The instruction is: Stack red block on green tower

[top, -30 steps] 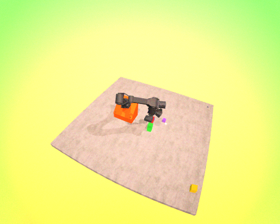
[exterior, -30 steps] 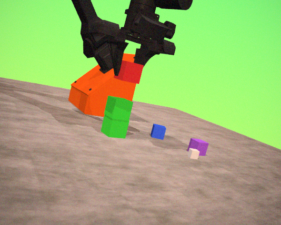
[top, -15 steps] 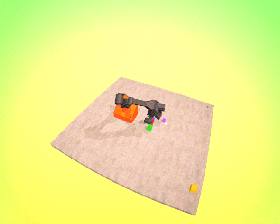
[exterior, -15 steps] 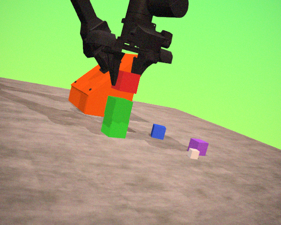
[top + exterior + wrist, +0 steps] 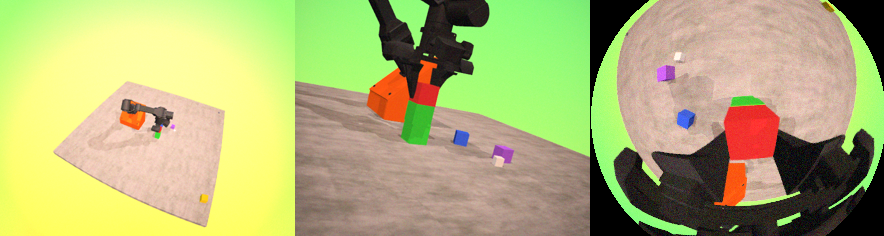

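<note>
My gripper (image 5: 425, 93) (image 5: 748, 129) (image 5: 160, 129) is shut on the red block (image 5: 425, 94) (image 5: 751, 131) (image 5: 160, 129). The red block sits right on top of the green tower (image 5: 417, 124) (image 5: 157, 135), its underside touching or nearly touching the tower's top. The tower stands upright on the mat (image 5: 395, 187). In the wrist view only a thin strip of the green tower (image 5: 746, 101) shows behind the red block. The fingers flank the block on both sides.
The orange robot base (image 5: 388, 100) (image 5: 132, 119) stands just behind the tower. A blue cube (image 5: 461, 137) (image 5: 686, 118), a purple cube (image 5: 503, 153) (image 5: 666, 72) (image 5: 172, 126) and a small white cube (image 5: 498, 161) (image 5: 679, 56) lie to the right. A yellow cube (image 5: 204, 198) lies near a far corner.
</note>
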You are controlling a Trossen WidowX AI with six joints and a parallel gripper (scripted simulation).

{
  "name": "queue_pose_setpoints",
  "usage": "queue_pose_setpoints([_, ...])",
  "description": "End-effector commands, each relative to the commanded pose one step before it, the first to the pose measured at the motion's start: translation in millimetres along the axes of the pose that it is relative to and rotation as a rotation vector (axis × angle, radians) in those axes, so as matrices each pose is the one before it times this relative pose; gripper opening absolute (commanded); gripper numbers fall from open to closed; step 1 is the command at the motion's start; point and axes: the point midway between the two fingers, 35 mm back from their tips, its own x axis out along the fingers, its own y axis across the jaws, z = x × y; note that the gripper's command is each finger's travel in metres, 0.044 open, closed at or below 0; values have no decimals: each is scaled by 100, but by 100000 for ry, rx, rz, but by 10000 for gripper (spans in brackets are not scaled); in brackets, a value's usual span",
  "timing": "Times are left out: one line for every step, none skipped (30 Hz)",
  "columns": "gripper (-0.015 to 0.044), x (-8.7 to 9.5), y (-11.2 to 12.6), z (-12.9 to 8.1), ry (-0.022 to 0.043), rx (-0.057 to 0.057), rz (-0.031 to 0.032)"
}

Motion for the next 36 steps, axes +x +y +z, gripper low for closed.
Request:
queue_pose_setpoints([0, 36, -39, 8, -114, -537, -471])
queue_pose_setpoints([0, 17, 0, 0, 0, 0, -1])
queue_pose_setpoints([0, 13, 0, 0, 0, 0, 0])
queue_pose_setpoints([0, 13, 0, 0, 0, 0, -1])
queue_pose_setpoints([0, 13, 0, 0, 0, 0, -1])
queue_pose_setpoints([0, 0, 0, 0, 0, 0, 0])
queue_pose_setpoints([0, 0, 0, 0, 0, 0, 0])
queue_pose_setpoints([0, 0, 0, 0, 0, 0, 0])
queue_pose_setpoints([0, 0, 0, 0, 0, 0, 0])
queue_pose_setpoints([0, 0, 0, 0, 0, 0, 0])
queue_pose_setpoints([0, 0, 0, 0, 0, 0, 0])
queue_pose_setpoints([0, 0, 0, 0, 0, 0, 0])
queue_pose_setpoints([0, -82, 1, 7, -2, -1, 12])
queue_pose_setpoints([0, -145, 2, 11, -3, -2, 19])
queue_pose_setpoints([26, 186, 47, -26, 86, 474, 430])
queue_pose_setpoints([53, 0, 0, 0, 0, 0, 0])
queue_pose_setpoints([79, 0, 0, 0, 0, 0, 0])
queue_pose_setpoints([105, 0, 0, 0, 0, 0, 0])
queue_pose_setpoints([131, 0, 0, 0, 0, 0, 0])
queue_pose_setpoints([157, 0, 0, 0, 0, 0, 0])
queue_pose_setpoints([184, 0, 0, 0, 0, 0, 0])
queue_pose_setpoints([210, 0, 0, 0, 0, 0, 0])
queue_pose_setpoints([236, 0, 0, 0, 0, 0, 0])
queue_pose_setpoints([262, 0, 0, 0, 0, 0, 0])
queue_pose_setpoints([289, 0, 0, 0, 0, 0, 0])
queue_pose_setpoints([315, 0, 0, 0, 0, 0, 0])
queue_pose_setpoints([341, 0, 0, 0, 0, 0, 0])
queue_pose_setpoints([368, 0, 0, 0, 0, 0, 0])
queue_pose_setpoints([394, 0, 0, 0, 0, 0, 0])
queue_pose_setpoints([420, 0, 0, 0, 0, 0, 0])
queue_pose_setpoints([440, 0, 0, 0, 0, 0, 0])
queue_pose_setpoints([440, 0, 0, 0, 0, 0, 0])
queue_pose_setpoints([440, 0, 0, 0, 0, 0, 0])
queue_pose_setpoints([440, 0, 0, 0, 0, 0, 0])
queue_pose_setpoints([440, 0, 0, 0, 0, 0, 0])
queue_pose_setpoints([440, 0, 0, 0, 0, 0, 0])
